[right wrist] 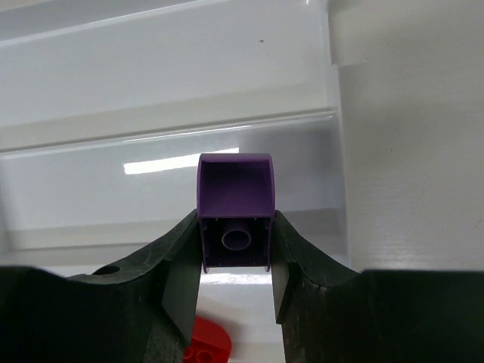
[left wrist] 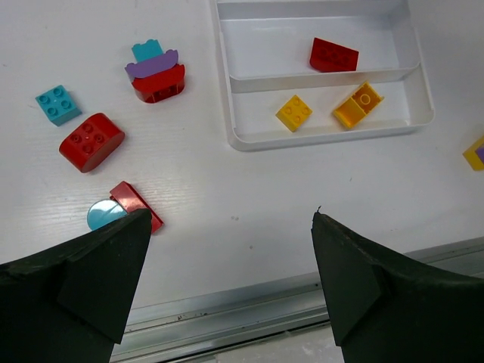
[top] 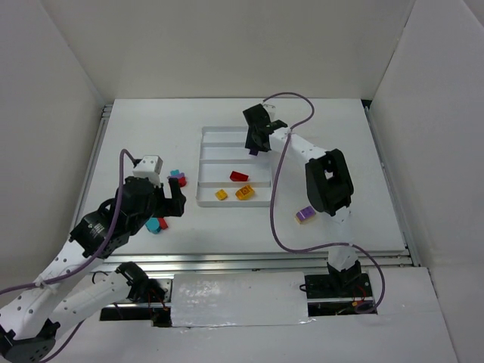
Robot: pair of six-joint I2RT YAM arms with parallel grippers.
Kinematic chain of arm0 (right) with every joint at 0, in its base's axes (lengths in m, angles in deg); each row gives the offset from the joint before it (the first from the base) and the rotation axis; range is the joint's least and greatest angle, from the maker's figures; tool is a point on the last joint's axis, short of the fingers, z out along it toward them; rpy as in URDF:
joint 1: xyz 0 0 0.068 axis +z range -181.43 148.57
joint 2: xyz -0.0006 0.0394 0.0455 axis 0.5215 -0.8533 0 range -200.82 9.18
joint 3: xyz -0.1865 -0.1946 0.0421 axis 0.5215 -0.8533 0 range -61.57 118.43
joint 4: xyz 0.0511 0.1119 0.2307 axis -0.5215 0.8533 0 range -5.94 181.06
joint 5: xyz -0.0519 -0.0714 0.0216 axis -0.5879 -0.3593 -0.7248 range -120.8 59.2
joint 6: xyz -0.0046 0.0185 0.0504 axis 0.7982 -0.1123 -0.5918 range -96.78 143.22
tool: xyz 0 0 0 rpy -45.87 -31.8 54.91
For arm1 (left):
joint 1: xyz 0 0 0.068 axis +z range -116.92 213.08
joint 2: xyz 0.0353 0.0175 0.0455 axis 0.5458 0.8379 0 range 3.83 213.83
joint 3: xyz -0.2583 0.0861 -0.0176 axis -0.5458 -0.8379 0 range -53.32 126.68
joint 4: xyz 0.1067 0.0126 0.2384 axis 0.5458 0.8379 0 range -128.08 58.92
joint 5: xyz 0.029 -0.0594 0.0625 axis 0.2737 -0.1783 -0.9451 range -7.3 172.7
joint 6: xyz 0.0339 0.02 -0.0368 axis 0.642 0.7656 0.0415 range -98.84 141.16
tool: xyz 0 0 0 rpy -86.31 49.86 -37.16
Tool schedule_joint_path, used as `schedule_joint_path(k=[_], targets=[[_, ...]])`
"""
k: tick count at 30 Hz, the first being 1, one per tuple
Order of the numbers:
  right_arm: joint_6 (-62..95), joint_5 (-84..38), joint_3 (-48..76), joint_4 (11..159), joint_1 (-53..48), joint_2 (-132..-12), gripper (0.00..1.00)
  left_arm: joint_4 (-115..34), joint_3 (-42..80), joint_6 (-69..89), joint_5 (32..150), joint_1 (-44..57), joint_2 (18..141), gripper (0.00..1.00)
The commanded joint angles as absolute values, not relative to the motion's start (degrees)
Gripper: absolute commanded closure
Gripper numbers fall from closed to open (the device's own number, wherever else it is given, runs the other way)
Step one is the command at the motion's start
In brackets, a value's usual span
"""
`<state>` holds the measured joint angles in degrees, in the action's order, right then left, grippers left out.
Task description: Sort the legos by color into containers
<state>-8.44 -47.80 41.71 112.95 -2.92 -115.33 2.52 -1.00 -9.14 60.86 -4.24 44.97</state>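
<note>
White plastic tray with four long parallel compartments, seen from above. The nearest compartment holds a small yellow brick and a larger yellow brick, lying apart. The next compartment holds one red brick. The right gripper is clamped on a purple brick, hollow underside toward the wrist camera, over the tray's farther compartments; which one cannot be told. The left gripper hangs with jaws wide apart above the table, near the tray's corner. Loose legos in red, teal and purple lie left of the tray; a purple-and-yellow brick lies to its right.
</note>
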Motion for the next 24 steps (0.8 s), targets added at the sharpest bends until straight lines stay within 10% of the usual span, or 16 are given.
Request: schedule_joint_path(k=[1,6,15,17,24], targets=[[-7.19,-49.96,44.78,114.65,-3.66,-116.15,0.72,1.11,-1.11,-7.14,61.61,-4.45,45.4,0.0],[-7.02,-48.74,43.99,113.51,-3.74,-115.45,0.33,0.42,-1.37,-6.44,63.19,-4.45,45.93,0.0],[-7.45,-49.96,38.03,114.65,-3.74,-103.52,0.23,0.59,-1.29,-6.96,62.05,-4.45,45.14,0.01],[-8.42,-49.18,27.67,112.37,-3.74,-93.46,0.06,0.77,-1.29,-7.23,61.35,-4.36,44.79,0.0],[-16.59,-54.01,-0.7,115.87,-3.66,-66.96,0.0,0.33,-1.37,-6.7,62.93,-3.66,45.13,0.0]])
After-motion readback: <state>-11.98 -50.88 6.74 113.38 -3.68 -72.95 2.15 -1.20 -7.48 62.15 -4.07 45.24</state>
